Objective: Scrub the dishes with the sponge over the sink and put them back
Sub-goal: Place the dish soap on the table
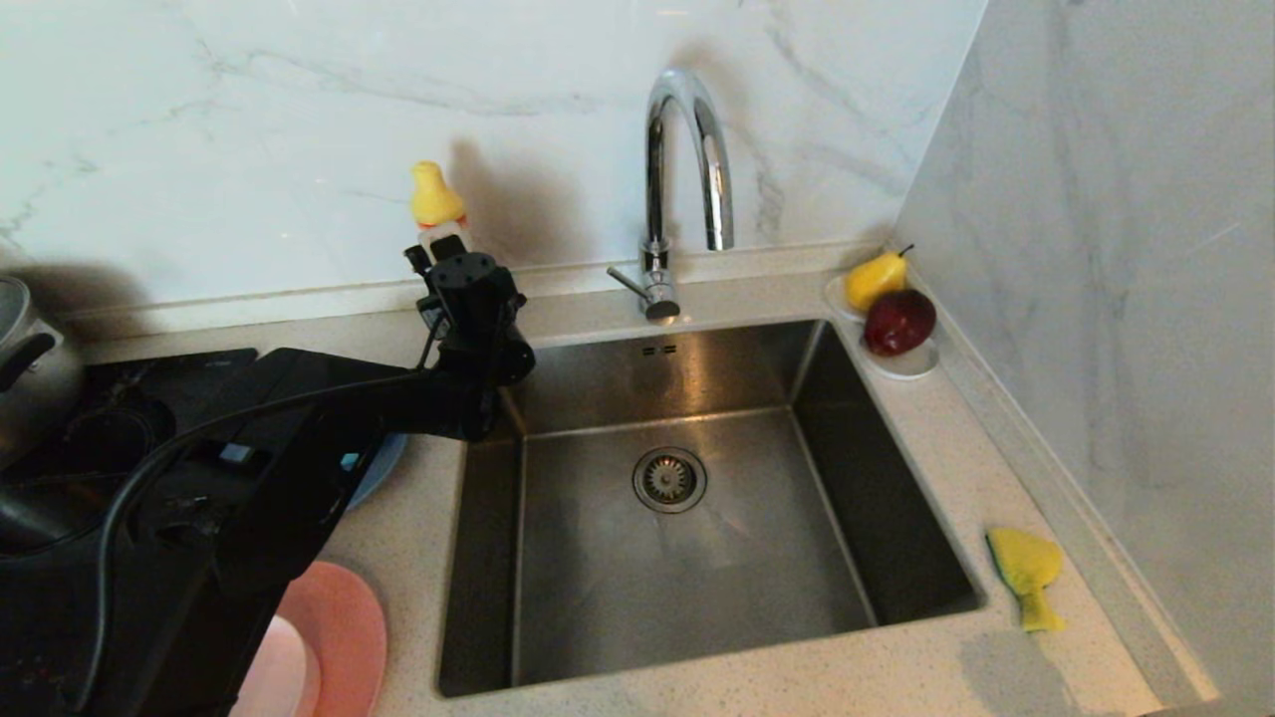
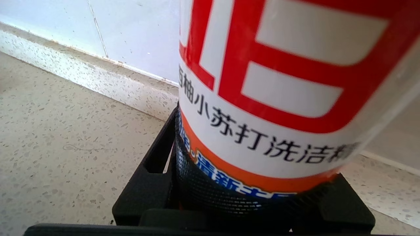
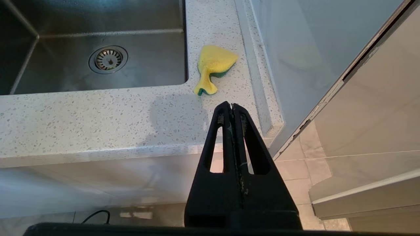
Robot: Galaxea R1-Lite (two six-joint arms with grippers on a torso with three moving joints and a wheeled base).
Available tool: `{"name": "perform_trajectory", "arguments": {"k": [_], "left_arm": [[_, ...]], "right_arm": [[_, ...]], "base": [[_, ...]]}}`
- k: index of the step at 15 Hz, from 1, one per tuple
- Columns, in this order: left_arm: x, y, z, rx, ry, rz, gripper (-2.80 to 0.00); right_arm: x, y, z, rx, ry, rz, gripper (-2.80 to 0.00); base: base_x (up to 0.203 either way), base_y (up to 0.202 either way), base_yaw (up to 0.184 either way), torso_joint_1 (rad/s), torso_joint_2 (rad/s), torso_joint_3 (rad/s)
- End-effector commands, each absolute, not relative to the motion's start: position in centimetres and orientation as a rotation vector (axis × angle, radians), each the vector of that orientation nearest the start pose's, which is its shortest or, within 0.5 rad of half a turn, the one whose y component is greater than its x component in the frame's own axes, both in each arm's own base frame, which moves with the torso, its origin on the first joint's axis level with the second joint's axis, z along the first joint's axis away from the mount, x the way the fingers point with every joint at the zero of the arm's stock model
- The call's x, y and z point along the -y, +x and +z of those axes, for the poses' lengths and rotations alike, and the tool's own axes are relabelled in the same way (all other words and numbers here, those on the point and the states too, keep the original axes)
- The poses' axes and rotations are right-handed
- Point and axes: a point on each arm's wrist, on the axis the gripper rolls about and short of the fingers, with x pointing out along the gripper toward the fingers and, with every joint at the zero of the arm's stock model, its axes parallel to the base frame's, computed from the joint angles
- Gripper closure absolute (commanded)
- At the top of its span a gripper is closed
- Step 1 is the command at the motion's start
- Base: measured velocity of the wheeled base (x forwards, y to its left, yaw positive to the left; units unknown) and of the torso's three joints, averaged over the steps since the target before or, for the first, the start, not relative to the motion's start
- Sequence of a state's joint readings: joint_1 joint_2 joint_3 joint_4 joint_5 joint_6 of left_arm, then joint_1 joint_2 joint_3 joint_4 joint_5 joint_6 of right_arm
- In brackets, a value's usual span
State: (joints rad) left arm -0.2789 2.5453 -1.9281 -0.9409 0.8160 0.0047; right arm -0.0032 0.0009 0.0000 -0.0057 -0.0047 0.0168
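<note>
Beside the sink's back left corner, my left gripper is shut on a detergent bottle with a yellow cap, which stands by the back wall. The steel sink is empty apart from its drain strainer. On the counter right of the sink lies the bent yellow sponge, which also shows in the right wrist view. Left of the sink, partly under my left arm, are a salmon-pink plate, a pale pink dish and a grey-blue plate. My right gripper is shut and empty, off the counter's front edge.
A chrome gooseneck tap rises behind the sink. A white dish with a pear and an apple sits at the back right corner. A steel pot and a black hob are at the far left. A wall runs along the right.
</note>
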Motion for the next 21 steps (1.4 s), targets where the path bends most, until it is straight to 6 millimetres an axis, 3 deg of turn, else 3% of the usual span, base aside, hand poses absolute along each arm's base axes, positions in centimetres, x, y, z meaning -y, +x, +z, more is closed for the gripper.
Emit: {"name": "perform_trajectory", "arguments": {"k": [1, 6, 7, 16, 21], "left_arm": [[12.9, 50.9, 15.9, 0.282, -0.169, 0.537, 0.0], [12.9, 50.9, 15.8, 0.282, -0.17, 0.539, 0.0], [12.9, 50.9, 15.8, 0.281, -0.167, 0.539, -2.8], [12.7, 50.2, 18.0, 0.318, -0.192, 0.537, -2.8], [12.4, 49.2, 20.9, 0.36, -0.208, 0.538, -2.8]], "right_arm": [[0.0, -2.3, 7.6, 0.005, 0.017, -0.008, 0.0], [0.0, -2.3, 7.6, 0.005, 0.017, -0.008, 0.0], [0.0, -2.3, 7.6, 0.005, 0.017, -0.008, 0.0], [0.0, -2.3, 7.6, 0.005, 0.017, -0.008, 0.0], [0.0, -2.3, 7.6, 0.005, 0.017, -0.008, 0.0]], "base": [[0.0, 0.0, 0.0, 0.0, 0.0, 0.0], [0.0, 0.0, 0.0, 0.0, 0.0, 0.0], [0.0, 0.0, 0.0, 0.0, 0.0, 0.0], [0.0, 0.0, 0.0, 0.0, 0.0, 0.0], [0.0, 0.0, 0.0, 0.0, 0.0, 0.0]]}}
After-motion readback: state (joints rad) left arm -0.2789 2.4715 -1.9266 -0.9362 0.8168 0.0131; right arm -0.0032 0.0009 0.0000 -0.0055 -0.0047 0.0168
